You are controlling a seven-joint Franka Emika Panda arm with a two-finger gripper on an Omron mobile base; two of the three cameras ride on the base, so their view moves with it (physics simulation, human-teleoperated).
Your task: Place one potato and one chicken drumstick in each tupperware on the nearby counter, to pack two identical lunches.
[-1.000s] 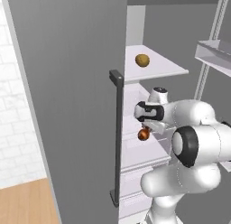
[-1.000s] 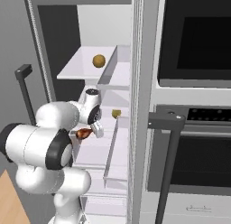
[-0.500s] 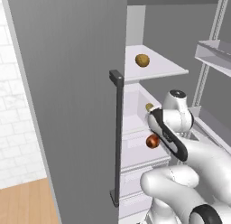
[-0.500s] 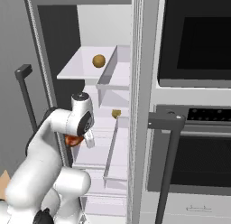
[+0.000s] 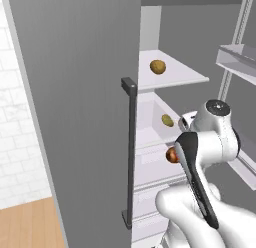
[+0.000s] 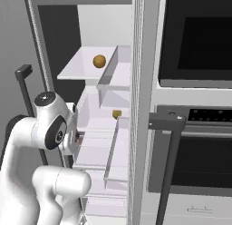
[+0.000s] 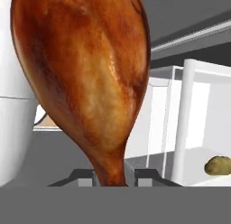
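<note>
A glossy red-brown chicken drumstick (image 7: pixel 85 78) fills the hand view, bulb end away from the hand. My gripper (image 7: pixel 115 175) is shut on its thin bone end, a dark fingertip (image 7: pixel 83 177) on each side. In the left base view the drumstick (image 5: pixel 171 155) peeks out from behind my forearm in front of the fridge shelves. One potato (image 5: pixel 158 67) (image 6: pixel 99 61) lies on the upper fridge shelf. A second potato (image 5: pixel 167 120) (image 6: pixel 117 114) (image 7: pixel 219 165) lies on the shelf below. The tupperwares and the counter are out of view.
The open grey fridge door with its dark vertical handle (image 5: pixel 131 152) stands close on the left. White shelves and drawers (image 6: pixel 97 156) sit behind the hand. Door racks (image 5: pixel 240 62) hang at the right. A black oven with a bar handle (image 6: pixel 167 124) adjoins the fridge.
The arm has folded and swung, drawing the hand with the drumstick back out from the fridge shelves. Both potatoes stay where they were.
</note>
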